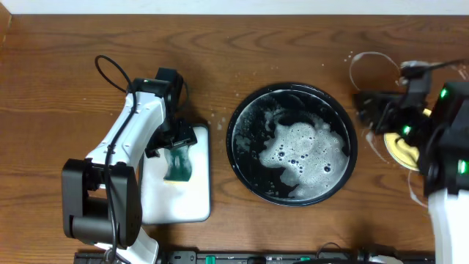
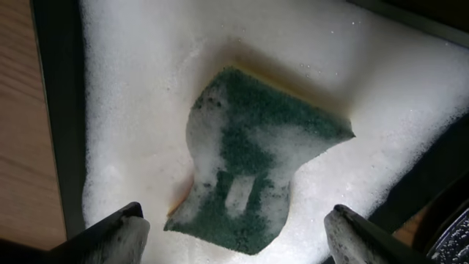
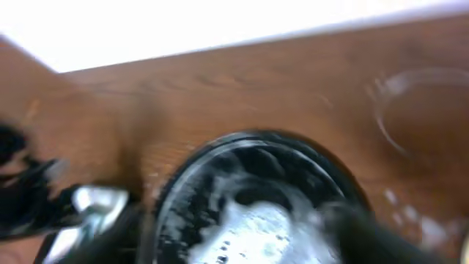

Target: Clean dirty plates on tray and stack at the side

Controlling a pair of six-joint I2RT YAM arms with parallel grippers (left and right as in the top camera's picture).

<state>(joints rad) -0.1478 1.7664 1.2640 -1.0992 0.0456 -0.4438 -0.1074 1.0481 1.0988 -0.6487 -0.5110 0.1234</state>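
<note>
The black tray point(image 1: 236, 121) sits mid-table, holding white soap foam point(image 1: 304, 154) and no plate. It also shows, blurred, in the right wrist view point(image 3: 183, 176). A yellow plate point(image 1: 404, 151) lies on the wood to the right of the tray, mostly covered by my right arm. No mint-green plate shows. My right gripper point(image 1: 368, 110) hovers just right of the tray's rim; its blurred fingers point(image 3: 234, 235) look apart with nothing between them. My left gripper point(image 2: 234, 235) is open above a green sponge point(image 2: 253, 161).
The sponge point(image 1: 178, 163) lies in foam in a rectangular tray point(image 1: 176, 202) to the left of the black tray. Whitish water rings point(image 1: 370, 66) mark the wood at the back right. A dark rail runs along the front edge point(image 1: 256, 258).
</note>
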